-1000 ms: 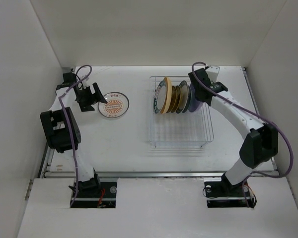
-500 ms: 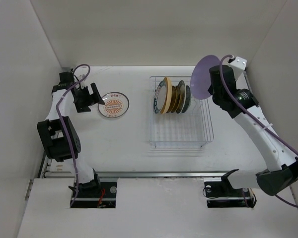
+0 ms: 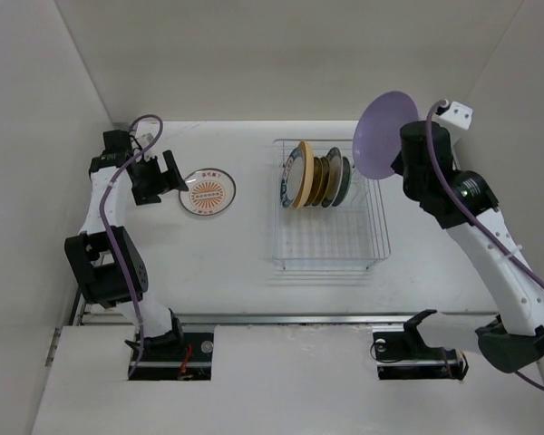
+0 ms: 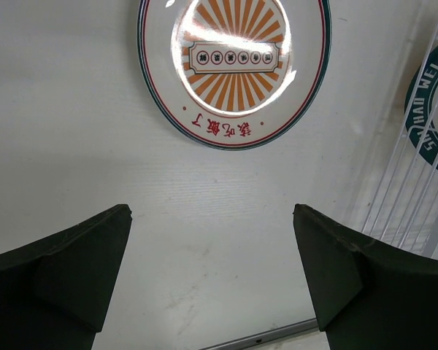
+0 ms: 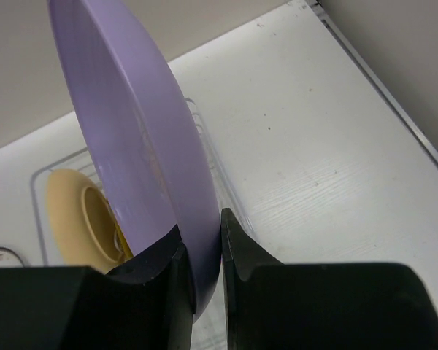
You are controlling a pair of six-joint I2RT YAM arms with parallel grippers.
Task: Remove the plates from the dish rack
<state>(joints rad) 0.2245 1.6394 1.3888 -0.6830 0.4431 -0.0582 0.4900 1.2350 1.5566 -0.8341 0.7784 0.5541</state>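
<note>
Lavender plate (image 3: 386, 134) aloft, above the dish rack (image 3: 331, 243).
Right gripper (image 5: 202, 232) pinches its rim, plate on edge; remaining plates (image 3: 319, 178) upright in slots. Left gripper (image 4: 212, 213) spread wide (nothing held) near the orange-patterned plate (image 3: 207, 191), flat on the table (image 3: 208, 258).

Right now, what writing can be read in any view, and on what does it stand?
"HAO WEI": white capitals on the teal band of the round patterned plate in the silvery wire dish rack; cut by the frame edge.
Red and dark characters on the white round plate with orange rays: upside down, not legible.
Nothing else lettered.
</note>
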